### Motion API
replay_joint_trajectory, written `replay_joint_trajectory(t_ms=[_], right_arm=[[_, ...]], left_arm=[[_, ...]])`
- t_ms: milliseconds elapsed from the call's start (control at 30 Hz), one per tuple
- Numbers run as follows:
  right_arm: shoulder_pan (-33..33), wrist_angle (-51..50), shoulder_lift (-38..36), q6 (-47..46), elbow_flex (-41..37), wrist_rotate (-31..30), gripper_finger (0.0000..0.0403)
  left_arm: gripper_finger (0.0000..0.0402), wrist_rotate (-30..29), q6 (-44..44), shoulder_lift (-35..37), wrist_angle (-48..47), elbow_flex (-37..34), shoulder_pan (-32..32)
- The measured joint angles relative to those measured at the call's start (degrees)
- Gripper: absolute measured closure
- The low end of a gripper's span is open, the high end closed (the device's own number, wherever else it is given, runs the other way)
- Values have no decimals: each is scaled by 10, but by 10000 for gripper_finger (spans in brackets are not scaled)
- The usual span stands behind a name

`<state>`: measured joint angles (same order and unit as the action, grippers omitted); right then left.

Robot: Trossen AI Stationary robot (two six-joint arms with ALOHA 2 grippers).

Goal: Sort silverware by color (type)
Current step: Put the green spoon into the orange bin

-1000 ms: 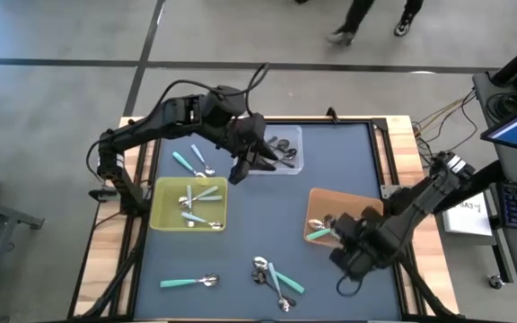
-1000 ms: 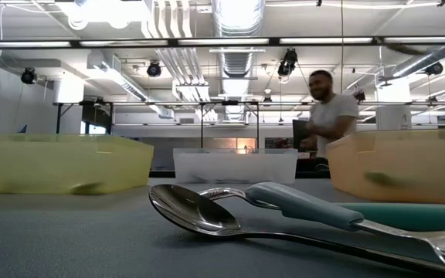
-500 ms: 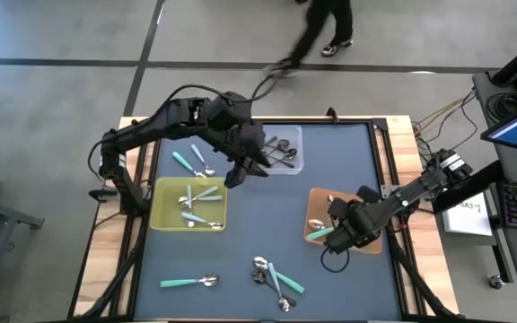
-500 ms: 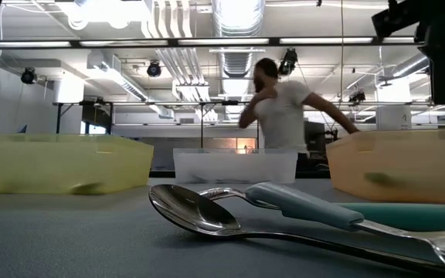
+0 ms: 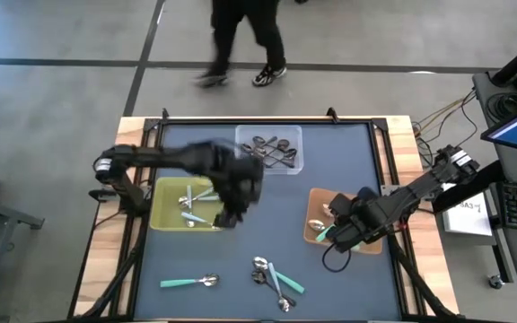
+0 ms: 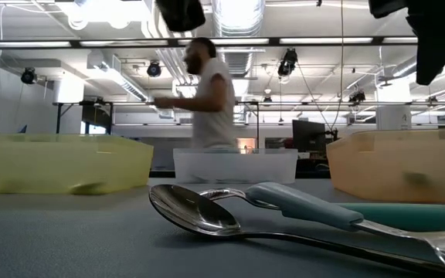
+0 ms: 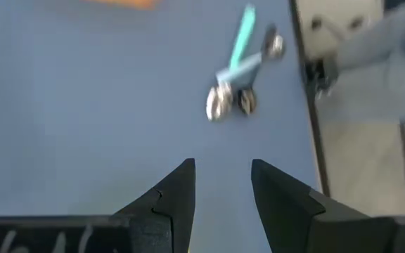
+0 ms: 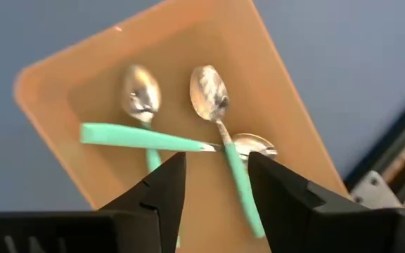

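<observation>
Over the orange-brown tray [image 5: 360,247] on the right of the blue table [image 5: 348,161], the right gripper [image 5: 332,235] hangs with its arm folded low from the table's right edge, its fingers [image 8: 162,184] parted and holding nothing; below them in the tray lie three teal-handled spoons [image 8: 220,133], two crossing each other. The left arm stretches from the left edge across the yellow tray [image 5: 164,193], its gripper [image 5: 227,218] blurred at that tray's right edge. In its wrist view the fingers [image 7: 178,193] stand apart and empty above bare mat, facing a little cluster of spoons [image 7: 239,77] farther off. The dark spoons [image 5: 272,151] sit in the clear tray [image 5: 295,135] at the back, and one teal spoon [image 5: 187,283] and the little cluster lie loose near the front edge. Beyond the table, a person [image 6: 207,93] walks past.
</observation>
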<state>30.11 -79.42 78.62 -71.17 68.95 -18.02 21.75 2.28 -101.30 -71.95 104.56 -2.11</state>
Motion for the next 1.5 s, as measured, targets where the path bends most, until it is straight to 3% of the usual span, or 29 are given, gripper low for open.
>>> replay_joint_trajectory(t_ms=[233, 433, 667, 1200, 1367, 1500], right_arm=[[0, 51, 3, 28, 0, 0, 271], [0, 81, 18, 28, 0, 0, 272], [4, 119, 31, 31, -1, 0, 271], [1, 265, 54, 20, -2, 0, 275], [0, 269, 78, 4, -2, 5, 275], [0, 278, 88, -8, -2, 19, 275]], left_arm=[[279, -18, -41, 0, 185, -159, -83], [279, -18, -113, 1, 325, -247, -137], [279, -24, -192, 2, 263, -288, -209], [279, -94, -458, 16, 274, -405, -421], [279, -165, -505, 16, 274, -432, -447], [279, -167, -529, 17, 304, -459, -447]])
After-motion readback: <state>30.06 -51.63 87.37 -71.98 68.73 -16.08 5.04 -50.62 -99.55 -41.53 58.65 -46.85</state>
